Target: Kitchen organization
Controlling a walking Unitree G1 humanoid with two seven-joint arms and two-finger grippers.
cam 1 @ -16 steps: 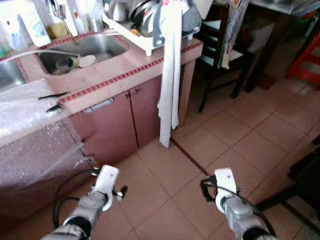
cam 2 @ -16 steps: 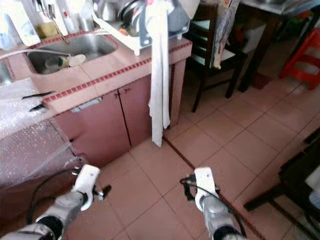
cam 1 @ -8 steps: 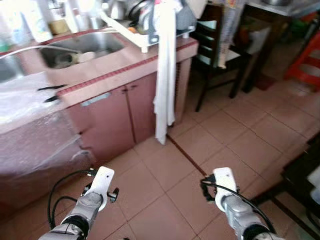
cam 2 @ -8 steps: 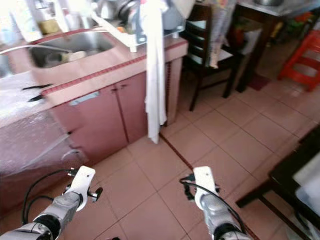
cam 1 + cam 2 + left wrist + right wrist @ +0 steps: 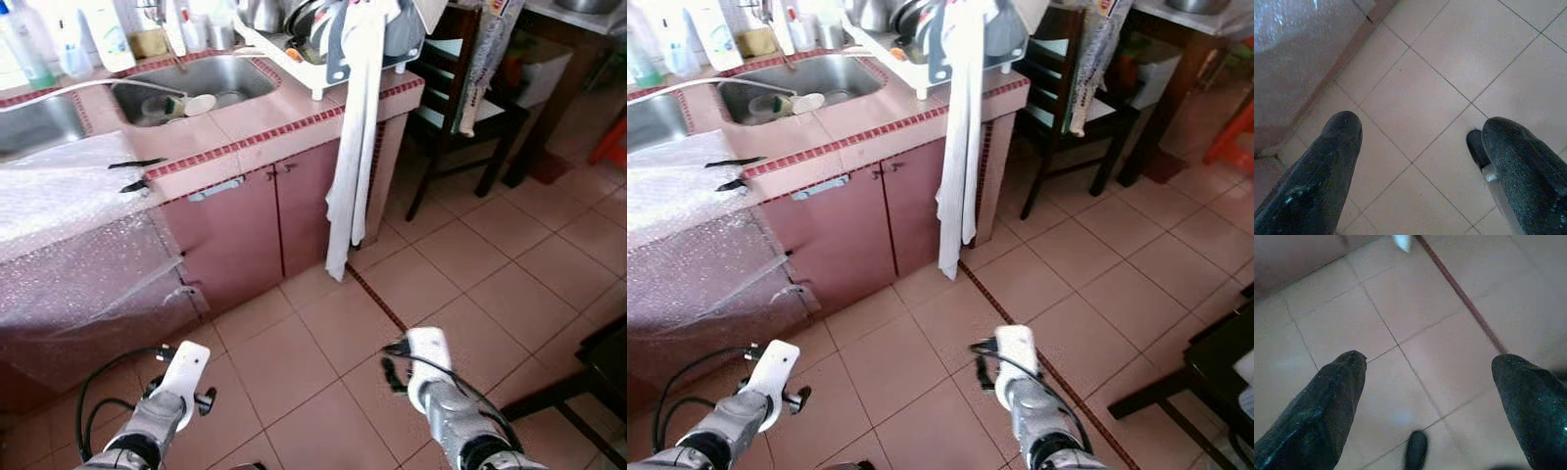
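Note:
A pink tiled counter [image 5: 245, 132] with a steel sink [image 5: 201, 83] stands ahead on my left. Cups and a plate lie in the sink. A white dish rack [image 5: 328, 44] full of dishes sits at the counter's right end, and a white towel [image 5: 353, 147] hangs from it down the cupboard front. Bottles [image 5: 103, 29] line the back of the sink. My left gripper [image 5: 1420, 132] and right gripper [image 5: 1430, 367] hang low over the floor tiles, both open with nothing between the fingers. My left arm [image 5: 162, 416] and right arm [image 5: 441, 401] show at the bottom edge.
Bubble wrap [image 5: 69, 206] drapes the counter's left part, with two thin black utensils [image 5: 137, 174] beside it. A dark chair [image 5: 460, 98] stands right of the counter. A black table corner [image 5: 602, 357] juts in at the lower right. Tiled floor [image 5: 441, 264] lies between.
The whole picture has shifted right, so the camera has turned left toward the counter. Both arms stay low with their grippers open.

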